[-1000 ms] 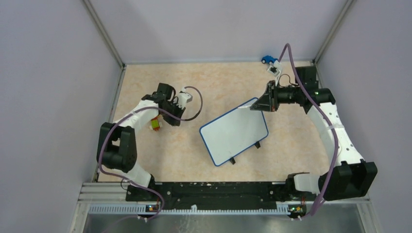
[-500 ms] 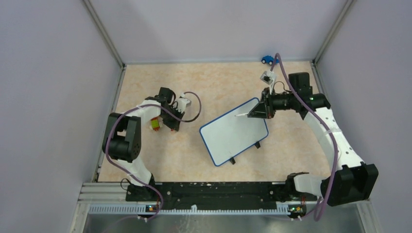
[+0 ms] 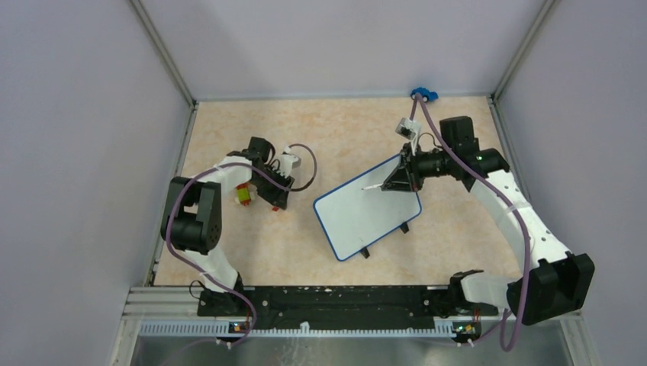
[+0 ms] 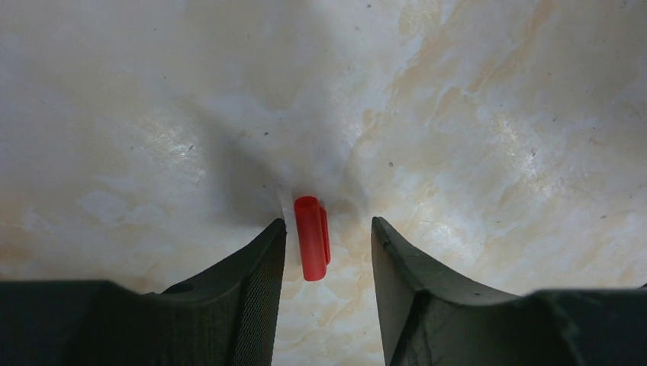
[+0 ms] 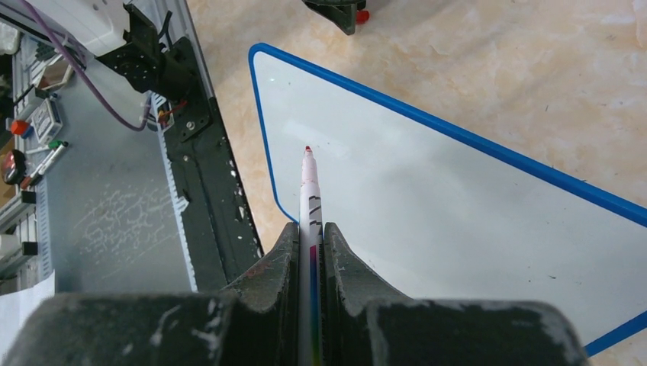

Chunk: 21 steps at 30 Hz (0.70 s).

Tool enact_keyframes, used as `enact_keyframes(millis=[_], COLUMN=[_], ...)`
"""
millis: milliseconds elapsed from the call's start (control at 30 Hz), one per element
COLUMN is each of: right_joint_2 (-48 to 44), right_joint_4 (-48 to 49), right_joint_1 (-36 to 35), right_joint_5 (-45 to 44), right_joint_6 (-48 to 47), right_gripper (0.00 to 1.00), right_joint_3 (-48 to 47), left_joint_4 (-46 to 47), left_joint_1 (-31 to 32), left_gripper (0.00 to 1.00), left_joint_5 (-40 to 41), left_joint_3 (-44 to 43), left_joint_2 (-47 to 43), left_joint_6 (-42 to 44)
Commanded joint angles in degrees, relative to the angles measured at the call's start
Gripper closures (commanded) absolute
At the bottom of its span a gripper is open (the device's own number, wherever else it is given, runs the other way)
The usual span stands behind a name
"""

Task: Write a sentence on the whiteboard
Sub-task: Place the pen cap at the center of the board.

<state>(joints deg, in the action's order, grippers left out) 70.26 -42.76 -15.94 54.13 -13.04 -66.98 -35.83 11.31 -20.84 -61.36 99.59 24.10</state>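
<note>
The whiteboard point(image 3: 365, 215) lies tilted at mid table, white with a thin blue rim and black clip feet; it also fills the right wrist view point(image 5: 458, 206). Its face is blank; no red sentence shows on it. My right gripper point(image 3: 398, 180) is shut on a white marker point(image 5: 310, 191) whose red tip points over the board's far half; whether the tip touches is unclear. My left gripper point(image 3: 278, 200) is open, low over the table, with a red marker cap point(image 4: 311, 238) lying between its fingers, touching neither. The cap shows as a red speck in the top view point(image 3: 283, 207).
A small yellow-and-red object point(image 3: 243, 194) lies under the left arm. A blue toy car point(image 3: 421, 94) sits at the back wall behind the right arm's cable. Metal frame posts and grey walls bound the table; the arm base rail point(image 3: 336, 297) runs along the near edge.
My right gripper has carried the marker a little toward the near side over the board. My left gripper has lowered slightly toward the table near the cap.
</note>
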Motion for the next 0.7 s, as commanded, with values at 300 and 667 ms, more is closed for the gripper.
enact_keyframes(millis=[300, 667], right_joint_2=[-2.0, -2.4], right_joint_4=[0.8, 6.0], right_joint_1=[-4.0, -11.5], right_joint_5=[1.4, -7.2], right_joint_6=[-6.4, -5.6], right_gripper=[1.0, 1.0], right_joint_3=[2.1, 1.3], left_joint_4=[-6.6, -9.2], left_joint_1=[-2.2, 1.8], left_gripper=[0.36, 0.38], left_joint_5=[-23.8, -46.2], left_joint_3=[-12.7, -16.5], left_joint_2=[-12.6, -9.0], left_joint_6=[-2.1, -3.5])
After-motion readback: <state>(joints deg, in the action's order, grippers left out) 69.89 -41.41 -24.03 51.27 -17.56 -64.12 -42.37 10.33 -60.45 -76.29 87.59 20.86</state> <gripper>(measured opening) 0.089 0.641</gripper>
